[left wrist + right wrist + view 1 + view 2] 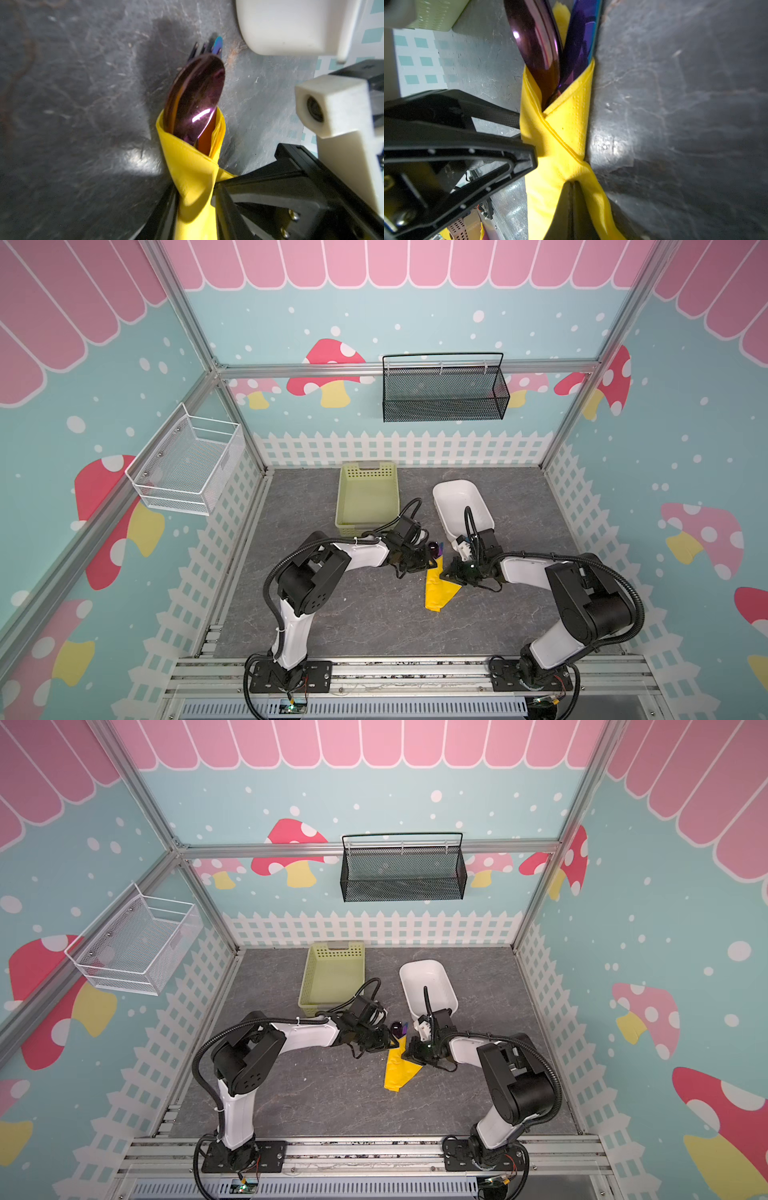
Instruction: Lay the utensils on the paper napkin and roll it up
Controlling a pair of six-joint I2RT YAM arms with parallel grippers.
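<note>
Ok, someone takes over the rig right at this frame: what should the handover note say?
Grippers: left gripper is closed around the wrapped bundle; right gripper is shut, pinching a fold of the paper napkin beside it.
Things: utensils lie inside the napkin on the table, heads poking out near the white tub.
Done: utensils placed, napkin folded across them.
Left: the near end looks loose and flared. Probably finish rolling it tight, then release.
</note>
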